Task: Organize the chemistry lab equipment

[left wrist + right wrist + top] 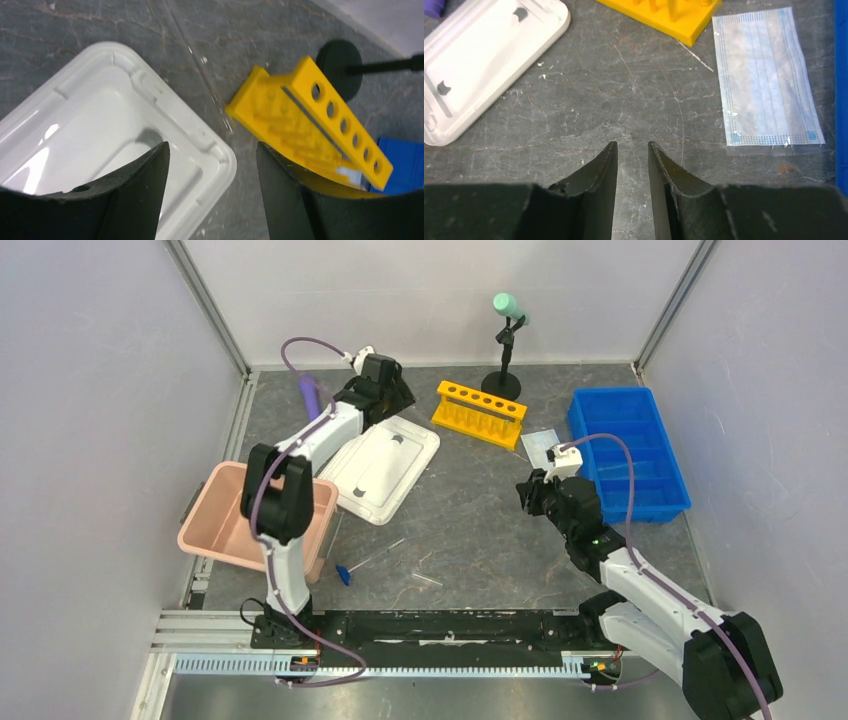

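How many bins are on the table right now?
2: a pink bin at the left edge, and a blue bin on the right side. None seems hidden.

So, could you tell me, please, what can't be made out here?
- Pink bin floor, top view: left arm covers part of it.
- Clear tubes, top view: too thin to count.
- Yellow rack, right wrist view: cut off by the top edge.
- Purple cylinder, right wrist view: cut off by the corner.
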You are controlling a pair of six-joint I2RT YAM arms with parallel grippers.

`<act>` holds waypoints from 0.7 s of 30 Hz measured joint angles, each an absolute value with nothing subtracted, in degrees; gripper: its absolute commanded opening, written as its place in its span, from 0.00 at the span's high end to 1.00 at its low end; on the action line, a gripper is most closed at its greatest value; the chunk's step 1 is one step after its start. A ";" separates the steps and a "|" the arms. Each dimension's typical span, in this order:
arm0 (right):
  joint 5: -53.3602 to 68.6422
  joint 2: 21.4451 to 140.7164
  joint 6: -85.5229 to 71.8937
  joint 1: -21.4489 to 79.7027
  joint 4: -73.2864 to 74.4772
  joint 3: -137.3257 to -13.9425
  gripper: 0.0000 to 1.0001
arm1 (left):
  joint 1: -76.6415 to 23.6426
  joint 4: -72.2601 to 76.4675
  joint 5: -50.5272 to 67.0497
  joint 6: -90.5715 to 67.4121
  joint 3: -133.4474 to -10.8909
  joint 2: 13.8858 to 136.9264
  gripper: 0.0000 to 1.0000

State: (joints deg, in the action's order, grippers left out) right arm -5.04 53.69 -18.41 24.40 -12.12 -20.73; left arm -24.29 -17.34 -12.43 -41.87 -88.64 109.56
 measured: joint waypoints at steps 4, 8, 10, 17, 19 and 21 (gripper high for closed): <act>-5.48 51.35 -18.41 24.56 -12.32 -20.73 0.65 | -20.67 -15.20 -10.09 -45.34 -95.55 118.61 0.34; -6.26 50.65 -18.41 24.67 -12.34 -20.71 0.66 | -18.85 -14.68 -8.91 -46.50 -102.21 125.60 0.36; -6.44 50.65 -18.44 24.64 -12.40 -20.53 0.66 | -18.70 -15.59 -8.88 -46.44 -106.19 128.68 0.36; -6.52 51.35 -18.85 24.67 -12.43 -19.88 0.66 | -18.98 -21.19 -10.61 -43.97 -118.83 134.93 0.40; -6.52 51.55 -18.87 24.67 -12.43 -19.88 0.66 | -19.03 -22.48 -11.27 -43.62 -121.14 135.68 0.40; -6.52 51.72 -18.90 24.67 -12.58 -19.88 0.66 | -19.07 -23.42 -11.94 -43.55 -121.80 135.74 0.41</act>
State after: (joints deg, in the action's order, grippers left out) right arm -6.52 51.72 -18.90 24.67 -12.58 -19.88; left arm -19.07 -23.42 -11.94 -43.55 -121.80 135.74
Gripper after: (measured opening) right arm 0.342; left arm 0.602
